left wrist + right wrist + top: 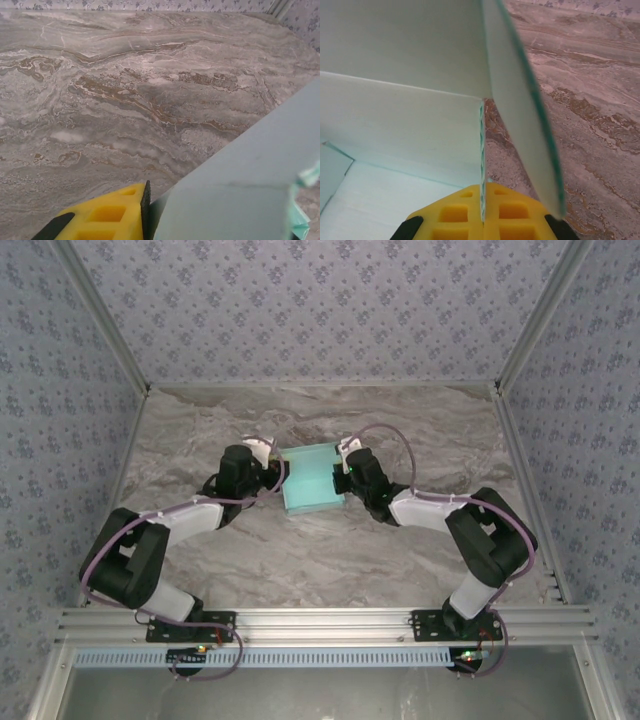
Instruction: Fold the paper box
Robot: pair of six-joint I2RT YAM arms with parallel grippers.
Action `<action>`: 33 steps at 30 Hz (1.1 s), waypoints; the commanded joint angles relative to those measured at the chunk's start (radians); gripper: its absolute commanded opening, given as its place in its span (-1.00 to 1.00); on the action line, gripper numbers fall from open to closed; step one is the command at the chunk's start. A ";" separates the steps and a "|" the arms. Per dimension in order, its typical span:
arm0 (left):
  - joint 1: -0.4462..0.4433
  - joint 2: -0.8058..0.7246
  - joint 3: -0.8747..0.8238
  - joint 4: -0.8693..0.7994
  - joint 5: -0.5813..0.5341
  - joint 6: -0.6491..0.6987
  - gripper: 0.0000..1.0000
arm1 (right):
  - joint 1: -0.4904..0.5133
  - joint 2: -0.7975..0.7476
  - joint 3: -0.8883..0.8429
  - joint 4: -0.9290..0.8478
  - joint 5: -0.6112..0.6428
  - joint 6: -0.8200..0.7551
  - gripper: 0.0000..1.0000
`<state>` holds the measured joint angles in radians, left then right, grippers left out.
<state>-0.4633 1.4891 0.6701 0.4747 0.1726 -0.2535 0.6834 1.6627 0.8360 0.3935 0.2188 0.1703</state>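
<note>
Card, pale blue and thin, formed the paper box (312, 480), which sat partly erected near the table's centre, a little toward 12 o'clock. The right gripper (343, 478) stood at its 3 o'clock side, clenched on an upright wall (400, 115) with the card edge pinched between both yellow fingers (520, 215). The left gripper (277, 476) stood at the 9 o'clock side. One yellow finger (107, 217) lay just beside a raised panel (235, 200), but whether it had the card gripped could not be told.

Risks, as judged:
- Opposed pulls from the two arms could tear or crease the thin card.
- A grip low on a wall could buckle it away from the fold line.
- The loose flap (520, 110) beside the right fingers could spring outward if not tucked.

Surface: grey-brown marbled tabletop (300, 560), smooth, so the box could slide under a sideways push. Enclosure: floral-patterned walls (320, 300) on three sides, with an aluminium rail (320, 620) at 6 o'clock carrying both arm bases.
</note>
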 commanded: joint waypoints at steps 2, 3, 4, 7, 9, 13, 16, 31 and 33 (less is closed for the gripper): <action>-0.020 0.013 0.038 0.053 0.018 -0.127 -0.53 | 0.049 0.019 0.060 -0.032 0.085 0.088 -0.95; -0.020 0.014 0.039 0.053 0.018 -0.145 -0.53 | 0.057 0.022 0.062 -0.034 0.098 0.093 -0.94; -0.020 0.017 0.040 0.051 0.010 -0.174 -0.53 | 0.066 0.023 0.062 -0.033 0.120 0.106 -0.94; -0.031 0.021 0.039 0.054 -0.020 -0.243 -0.54 | 0.094 0.034 0.058 -0.033 0.178 0.127 -0.93; -0.047 0.024 0.034 0.055 -0.057 -0.297 -0.55 | 0.106 0.042 0.047 -0.027 0.205 0.139 -0.94; -0.079 0.033 0.052 0.007 -0.134 -0.421 -0.55 | 0.123 0.052 0.007 0.003 0.224 0.164 -0.94; -0.124 0.027 0.063 0.009 -0.171 -0.443 -0.55 | 0.139 0.052 -0.020 0.016 0.241 0.182 -0.94; -0.327 -0.002 -0.152 0.166 -0.472 -0.349 -0.48 | 0.166 0.024 -0.180 0.153 0.298 0.224 -0.87; -0.328 -0.011 -0.132 0.128 -0.476 -0.355 -0.47 | 0.167 0.018 -0.192 0.161 0.300 0.221 -0.86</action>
<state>-0.7689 1.4918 0.5385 0.6258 -0.3099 -0.6003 0.8230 1.6814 0.6823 0.5934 0.5732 0.3710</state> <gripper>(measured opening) 0.264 0.070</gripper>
